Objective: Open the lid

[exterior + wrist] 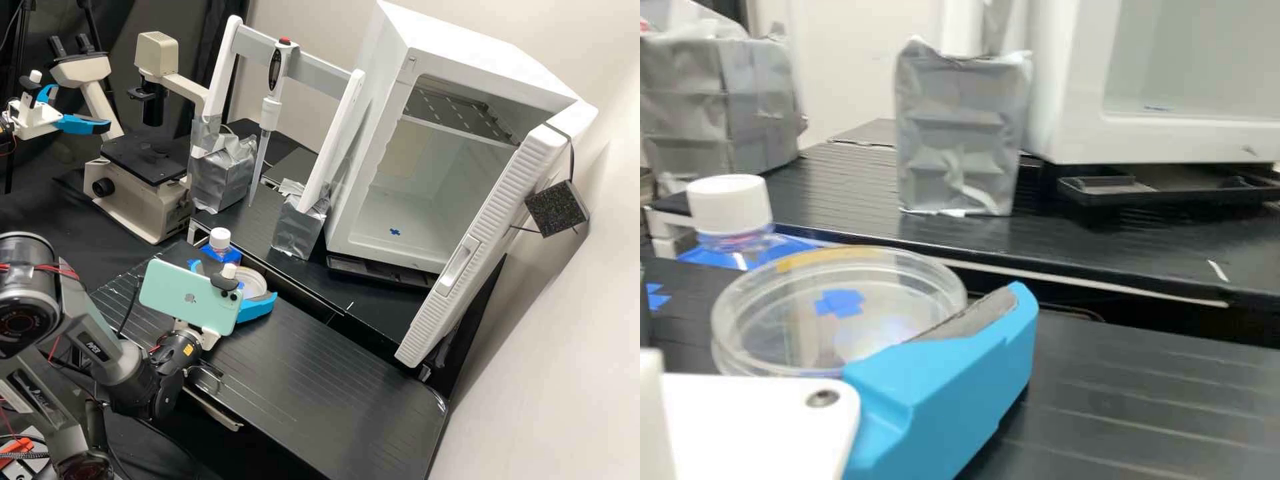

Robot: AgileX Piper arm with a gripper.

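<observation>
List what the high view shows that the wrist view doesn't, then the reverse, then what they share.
High view: the microscope, the pipette and the phone.
Wrist view: a screw.
Both: the gripper, the round clear dish, the white-capped bottle and the white cabinet.

Dish [790,325], bottle [731,206] on black bench [300,360].
</observation>
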